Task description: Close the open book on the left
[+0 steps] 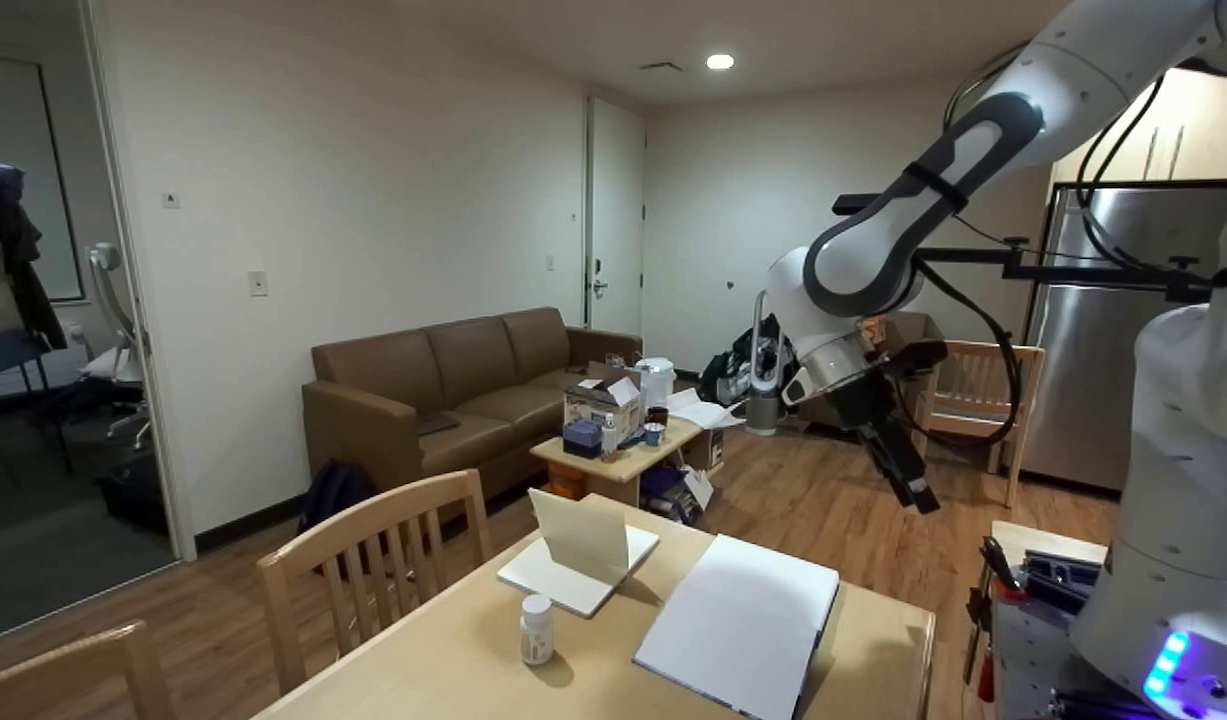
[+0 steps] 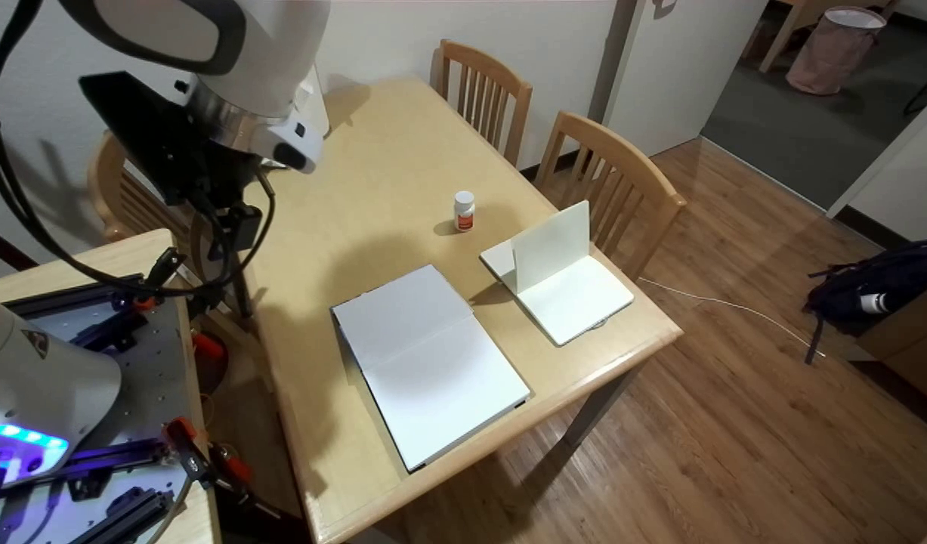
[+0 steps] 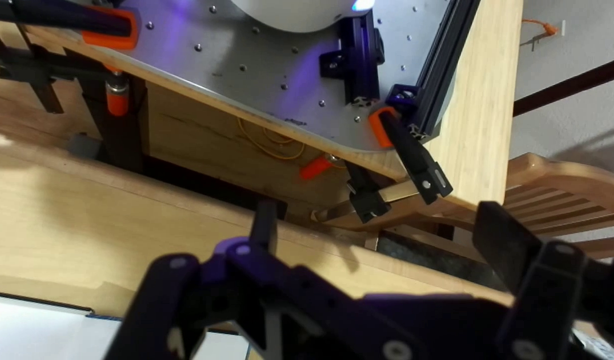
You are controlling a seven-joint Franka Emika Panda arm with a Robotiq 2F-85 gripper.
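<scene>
The book lies open and flat on the table, white pages up, in both exterior views (image 1: pixel 743 625) (image 2: pixel 433 363). Its cover is face down; only a thin dark edge shows. A corner of it also shows at the lower left of the wrist view (image 3: pixel 36 325). My gripper (image 1: pixel 921 498) hangs in the air, apart from the book, near the table edge on the robot's side. In the wrist view my gripper (image 3: pixel 379 222) has its two fingers wide apart with nothing between them.
A smaller cream notebook (image 1: pixel 583 560) (image 2: pixel 557 279) stands beside the book with a page upright. A white bottle (image 1: pixel 537 630) (image 2: pixel 464 211) stands near both. Wooden chairs (image 2: pixel 614 181) line the table (image 2: pixel 372 174). The robot's mount with orange clamps (image 3: pixel 387 125) borders the table across a gap.
</scene>
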